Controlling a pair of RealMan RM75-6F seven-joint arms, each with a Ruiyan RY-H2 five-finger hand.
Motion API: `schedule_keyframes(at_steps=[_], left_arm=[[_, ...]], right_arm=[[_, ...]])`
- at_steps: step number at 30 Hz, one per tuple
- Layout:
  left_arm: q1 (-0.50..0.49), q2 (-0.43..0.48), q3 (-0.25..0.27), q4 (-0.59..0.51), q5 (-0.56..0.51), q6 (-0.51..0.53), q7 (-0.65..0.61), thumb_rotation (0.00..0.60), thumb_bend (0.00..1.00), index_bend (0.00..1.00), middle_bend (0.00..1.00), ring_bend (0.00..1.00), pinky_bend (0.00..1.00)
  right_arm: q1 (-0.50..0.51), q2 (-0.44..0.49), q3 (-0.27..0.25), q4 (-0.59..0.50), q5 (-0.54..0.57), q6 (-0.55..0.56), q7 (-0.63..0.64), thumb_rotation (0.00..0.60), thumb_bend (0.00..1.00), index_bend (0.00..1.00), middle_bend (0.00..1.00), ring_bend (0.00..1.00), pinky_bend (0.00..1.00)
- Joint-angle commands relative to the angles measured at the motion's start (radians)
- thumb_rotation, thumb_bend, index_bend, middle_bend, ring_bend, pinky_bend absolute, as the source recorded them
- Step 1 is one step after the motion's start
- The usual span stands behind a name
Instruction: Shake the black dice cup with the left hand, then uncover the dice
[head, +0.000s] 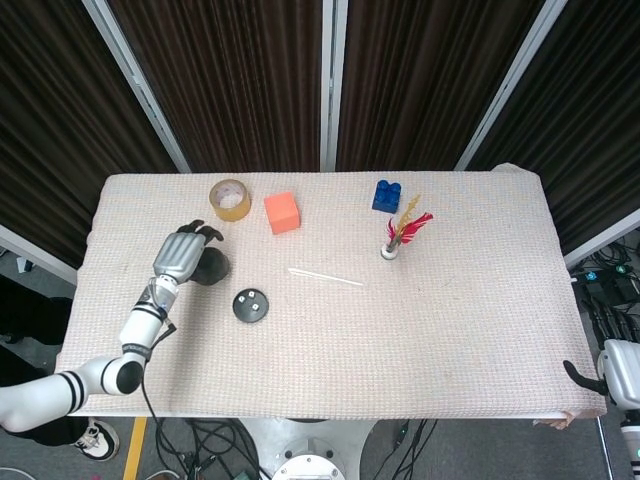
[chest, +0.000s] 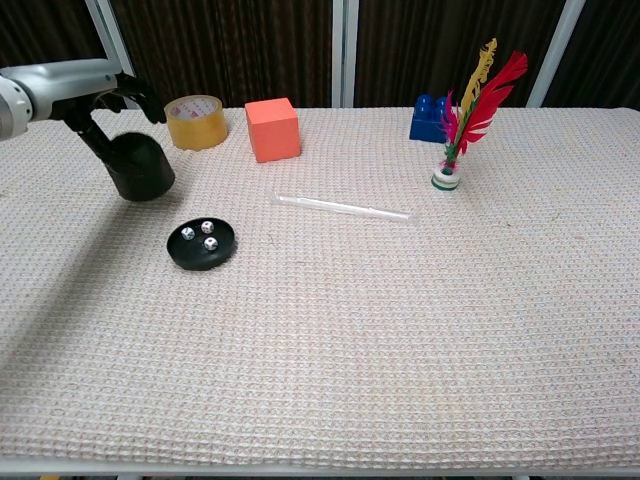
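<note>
A: Chest view first: the black dice cup (chest: 139, 167) is gripped from above by the left hand (chest: 105, 92), fingers (chest: 138, 95) curled down round it, and it is held toward the worktop's far left corner, just in front of the yellow tape roll (chest: 195, 120).

B: And the dice (chest: 199, 233)?

A: Three are seen lying bare on the black base dish (chest: 203, 248), which sits apart from the cup, nearer the front edge. Uncovering looks done, by the lie of things.

B: Is the cup set down or carried?

A: That cannot be told for certain; from the head view it is seen just beyond the hand (head: 180, 256), low over the cloth.

B: What could be spoiled now?

A: If the cup is released tilted, it may be tipped and rolled into the tape roll. If the arm is swung back low, the dish could be clipped and the dice scattered.

B: The right hand?

A: Only a dark part is glimpsed at the front right corner; its fingers cannot be judged.
</note>
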Motion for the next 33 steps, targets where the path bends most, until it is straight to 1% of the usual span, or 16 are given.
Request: schedule_keyframes(at_steps=[1, 3, 6, 11, 14, 19, 24, 28, 30, 33], left_arm=[[0.008, -0.009, 0.005, 0.029, 0.019, 0.008, -0.018, 0.600, 0.11, 0.24, 0.09, 0.03, 0.16], [0.014, -0.018, 0.004, 0.048, 0.030, 0.023, -0.029, 0.600, 0.11, 0.24, 0.08, 0.03, 0.15], [0.020, -0.014, -0.002, 0.051, 0.027, 0.019, -0.049, 0.600, 0.11, 0.23, 0.07, 0.03, 0.15], [0.039, 0.007, -0.008, 0.024, 0.052, 0.061, -0.059, 0.600, 0.11, 0.23, 0.07, 0.03, 0.14], [0.066, 0.027, -0.013, -0.010, 0.076, 0.135, -0.055, 0.600, 0.11, 0.23, 0.09, 0.03, 0.14], [0.145, 0.081, -0.006, -0.079, 0.134, 0.290, -0.054, 0.600, 0.10, 0.22, 0.11, 0.03, 0.14], [0.255, 0.136, 0.029, -0.155, 0.187, 0.455, -0.038, 0.600, 0.07, 0.22, 0.12, 0.03, 0.14], [0.343, 0.167, 0.068, -0.212, 0.222, 0.556, -0.038, 0.600, 0.06, 0.21, 0.12, 0.03, 0.14], [0.375, 0.178, 0.085, -0.231, 0.238, 0.587, -0.036, 0.600, 0.06, 0.21, 0.14, 0.03, 0.13], [0.427, 0.195, 0.119, -0.267, 0.258, 0.621, -0.039, 0.600, 0.06, 0.21, 0.16, 0.03, 0.13]], right_arm=[[0.001, 0.001, 0.001, -0.003, 0.003, -0.001, -0.004, 0.600, 0.17, 0.00, 0.02, 0.00, 0.00], [0.001, 0.000, 0.000, -0.003, 0.004, -0.003, -0.006, 0.600, 0.17, 0.00, 0.02, 0.00, 0.00], [0.001, -0.001, -0.001, -0.003, 0.004, -0.006, -0.008, 0.600, 0.17, 0.00, 0.02, 0.00, 0.00], [0.002, -0.002, 0.000, -0.002, 0.005, -0.007, -0.007, 0.600, 0.17, 0.00, 0.02, 0.00, 0.00], [0.001, -0.001, 0.001, -0.001, 0.004, -0.004, -0.001, 0.600, 0.17, 0.00, 0.02, 0.00, 0.00], [-0.006, 0.002, 0.000, 0.003, -0.019, 0.025, 0.016, 0.600, 0.17, 0.00, 0.02, 0.00, 0.00], [-0.018, 0.011, -0.006, 0.001, -0.068, 0.078, 0.025, 0.600, 0.17, 0.00, 0.02, 0.00, 0.00], [-0.028, 0.016, -0.031, 0.010, -0.136, 0.119, 0.002, 0.600, 0.17, 0.00, 0.01, 0.00, 0.00], [-0.034, 0.016, -0.040, 0.008, -0.157, 0.135, -0.010, 0.600, 0.17, 0.00, 0.00, 0.00, 0.00], [-0.044, 0.010, -0.037, 0.004, -0.169, 0.170, -0.036, 0.600, 0.17, 0.00, 0.00, 0.00, 0.00]])
